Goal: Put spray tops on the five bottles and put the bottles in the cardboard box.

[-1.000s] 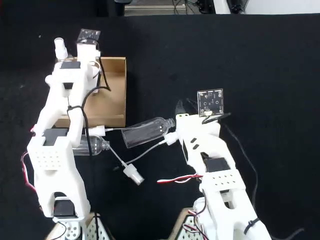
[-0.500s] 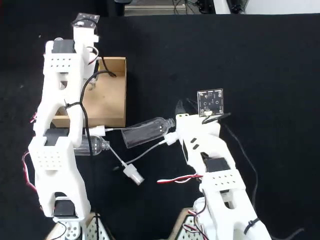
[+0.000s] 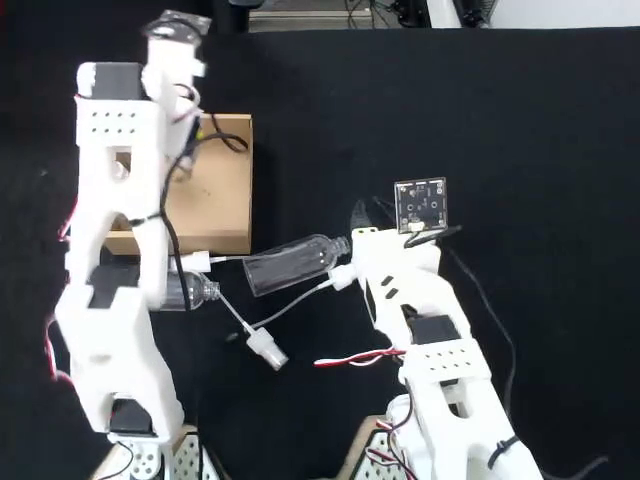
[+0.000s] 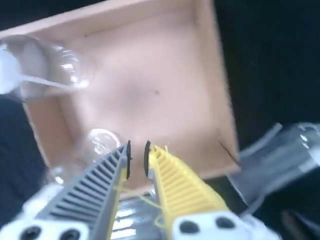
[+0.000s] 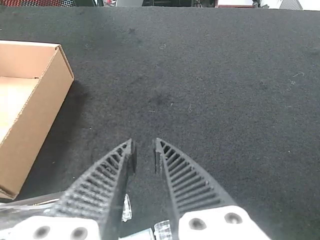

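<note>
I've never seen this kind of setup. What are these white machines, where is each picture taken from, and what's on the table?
Two white robot arms sit side by side at a black-covered table. One picture looks down from above; the other two come from cameras on each arm's wrist. The left claw hangs over the brown cardboard box, slightly parted and empty; a clear plastic bottle is in the box's corner. The right claw is also slightly parted and empty. On the cloth lie another clear bottle and a loose white spray top.

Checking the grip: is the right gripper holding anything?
No, the right gripper has only bare table between its fingers.
</note>
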You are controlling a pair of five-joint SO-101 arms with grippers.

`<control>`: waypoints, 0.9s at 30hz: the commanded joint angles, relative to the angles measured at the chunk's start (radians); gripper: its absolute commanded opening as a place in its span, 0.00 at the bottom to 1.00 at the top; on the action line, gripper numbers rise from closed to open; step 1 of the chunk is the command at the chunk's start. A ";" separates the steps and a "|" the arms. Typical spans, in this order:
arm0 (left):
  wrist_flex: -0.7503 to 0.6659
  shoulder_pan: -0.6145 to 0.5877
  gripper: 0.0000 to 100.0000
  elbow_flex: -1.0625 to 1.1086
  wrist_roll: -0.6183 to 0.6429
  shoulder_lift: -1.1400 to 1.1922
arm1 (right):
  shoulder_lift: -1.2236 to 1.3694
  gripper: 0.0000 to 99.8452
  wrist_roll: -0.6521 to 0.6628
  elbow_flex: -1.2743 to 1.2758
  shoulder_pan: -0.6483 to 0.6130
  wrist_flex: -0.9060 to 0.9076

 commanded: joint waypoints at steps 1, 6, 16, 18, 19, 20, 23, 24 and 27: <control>0.006 0.059 0.06 0.217 -0.054 -0.336 | -0.039 0.05 0.000 -0.008 0.015 -0.031; 0.006 -0.016 0.07 0.403 -0.241 -0.589 | -0.039 0.05 0.000 -0.007 0.015 -0.028; 0.008 -0.223 0.07 0.812 -0.624 -0.950 | -0.039 0.05 0.000 -0.007 0.011 -0.028; 0.008 -0.251 0.07 0.901 -0.732 -0.990 | -0.039 0.05 0.000 -0.007 0.011 -0.028; 0.008 -0.263 0.07 0.943 -0.779 -1.005 | -0.039 0.05 0.000 -0.007 0.012 -0.028; 0.008 -0.272 0.07 0.983 -0.824 -1.020 | -0.039 0.05 0.000 -0.007 0.012 -0.028; 0.008 -0.288 0.10 1.079 -0.934 -1.042 | -0.039 0.05 0.000 -0.007 0.014 -0.028; 0.006 -0.288 0.14 1.107 -0.956 -1.040 | -0.039 0.05 0.000 -0.007 0.014 -0.028; -0.005 -0.277 0.26 1.185 -0.959 -1.039 | -0.039 0.05 0.000 -0.007 0.014 -0.029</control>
